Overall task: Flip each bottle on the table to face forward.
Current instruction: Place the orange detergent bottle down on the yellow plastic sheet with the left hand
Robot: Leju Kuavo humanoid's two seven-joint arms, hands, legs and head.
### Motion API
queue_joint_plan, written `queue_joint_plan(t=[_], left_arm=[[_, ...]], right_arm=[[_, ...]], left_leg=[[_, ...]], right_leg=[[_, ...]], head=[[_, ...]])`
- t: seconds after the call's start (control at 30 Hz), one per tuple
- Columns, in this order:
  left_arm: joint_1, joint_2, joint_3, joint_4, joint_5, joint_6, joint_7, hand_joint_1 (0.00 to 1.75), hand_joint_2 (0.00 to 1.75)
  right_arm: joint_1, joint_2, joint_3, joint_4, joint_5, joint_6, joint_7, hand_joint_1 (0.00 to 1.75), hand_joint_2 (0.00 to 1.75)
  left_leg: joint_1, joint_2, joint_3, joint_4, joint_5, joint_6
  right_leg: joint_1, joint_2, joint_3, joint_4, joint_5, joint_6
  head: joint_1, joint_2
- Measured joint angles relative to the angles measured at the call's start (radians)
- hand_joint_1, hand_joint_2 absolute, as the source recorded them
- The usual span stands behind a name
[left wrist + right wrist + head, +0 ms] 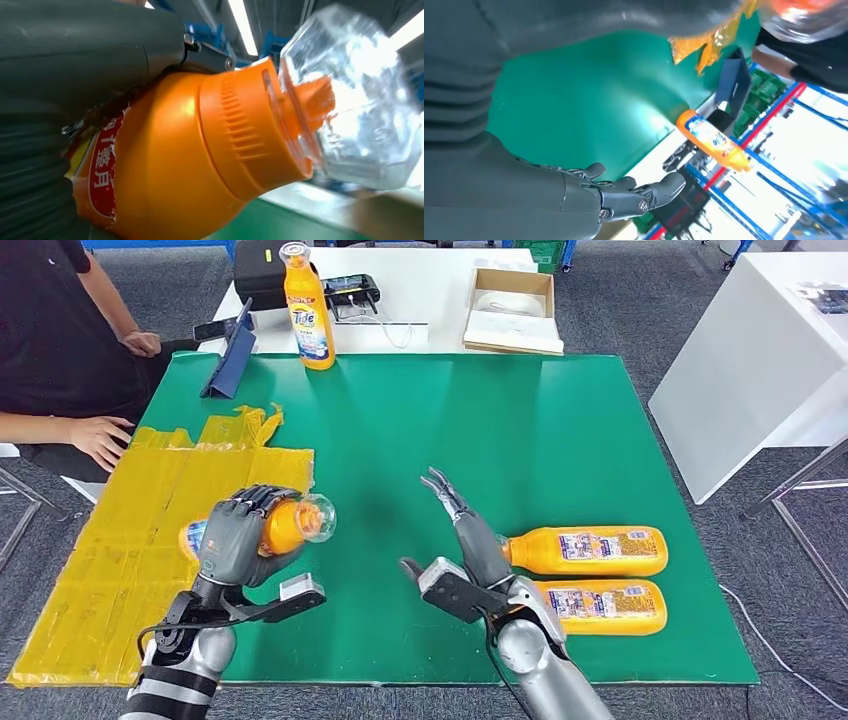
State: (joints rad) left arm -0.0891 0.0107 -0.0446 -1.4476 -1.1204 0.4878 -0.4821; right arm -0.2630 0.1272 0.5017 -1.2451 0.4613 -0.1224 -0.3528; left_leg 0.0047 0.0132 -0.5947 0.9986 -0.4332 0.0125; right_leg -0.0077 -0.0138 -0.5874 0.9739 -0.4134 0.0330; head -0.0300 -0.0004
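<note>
- Head view: the left robot hand (238,537) sits at about 7 o'clock on the green table (420,420), its fingers wrapped round the body of an orange bottle (285,525) that it holds lifted above the surface.
- That held bottle lies roughly level, its clear cap (318,517) pointing toward 3 o'clock and its labelled end sticking out past the back of the hand.
- Left wrist view: the same bottle's ribbed orange collar (240,135) and clear faceted cap (355,100) show up close, with a red label patch (102,170) just beside the grey hand cover.
- The right robot hand (462,540) is near 5 o'clock, empty – fingers stretched out straight and apart, pointing toward 11 o'clock.
- Right wrist view: the dark fingers (644,195) are extended over the green surface with nothing between them.
- 2 more orange bottles lie on their sides at about 4 o'clock, parallel and close together – the farther lying bottle (590,551) and the nearer lying bottle (605,607), both with labels facing up.
- The neck end of the farther lying bottle is just beside the right robot hand; whether they touch I cannot tell.
- A 4th bottle, the upright Tide bottle (307,308), stands at about 11 o'clock at the far edge of the green surface.
- A crumpled yellow sheet (140,540) covers the 9 o'clock side of the table.
- A person's hand (100,438) rests at the edge of that sheet, near 10 o'clock.
- A blue tablet stand (232,358) and an open cardboard box (512,310) sit toward 12 o'clock.
</note>
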Motion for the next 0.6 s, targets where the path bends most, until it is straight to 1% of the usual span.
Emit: queue_joint_plan(t=[0.13,0.2,0.27,0.37,0.6], left_arm=[[-0.006,0.042,0.009,0.093,-0.120,0.072,0.066,1.75,1.75],[-0.011,0.061,0.017,0.155,-0.204,0.108,0.119,1.75,1.75],[-0.021,0.080,0.024,0.229,-0.254,0.129,0.154,1.75,1.75],[-0.038,0.106,0.035,0.324,-0.262,0.147,0.163,1.75,1.75],[-0.078,0.130,0.040,0.447,-0.257,0.120,0.162,1.75,1.75]], right_arm=[[0.076,-0.067,-0.009,-0.092,0.017,0.012,-0.017,0.00,1.75],[0.110,-0.115,-0.009,-0.134,0.027,0.037,-0.021,0.00,1.75],[0.138,-0.170,-0.009,-0.174,0.022,0.071,-0.024,0.00,1.75],[0.171,-0.248,-0.010,-0.223,0.011,0.100,-0.030,0.00,1.75],[0.229,-0.378,-0.010,-0.313,0.079,0.108,-0.027,0.00,1.75]], left_leg=[[0.000,0.000,0.000,0.000,0.000,0.000],[0.000,0.000,-0.001,0.000,0.000,0.000],[0.000,0.000,-0.001,0.000,0.000,0.000],[-0.001,0.000,-0.001,0.000,-0.001,0.000],[-0.001,-0.001,0.000,0.000,-0.001,0.000]], right_leg=[[0.000,0.000,0.000,0.000,0.000,0.000],[0.000,0.000,0.000,0.000,0.000,0.000],[-0.001,0.000,-0.001,0.000,0.000,0.000],[-0.001,0.000,-0.001,0.000,0.000,0.000],[-0.001,0.000,0.001,0.000,0.000,0.000]], head=[[0.000,0.000],[0.000,0.000],[0.000,0.000],[0.000,0.000],[0.000,0.000]])
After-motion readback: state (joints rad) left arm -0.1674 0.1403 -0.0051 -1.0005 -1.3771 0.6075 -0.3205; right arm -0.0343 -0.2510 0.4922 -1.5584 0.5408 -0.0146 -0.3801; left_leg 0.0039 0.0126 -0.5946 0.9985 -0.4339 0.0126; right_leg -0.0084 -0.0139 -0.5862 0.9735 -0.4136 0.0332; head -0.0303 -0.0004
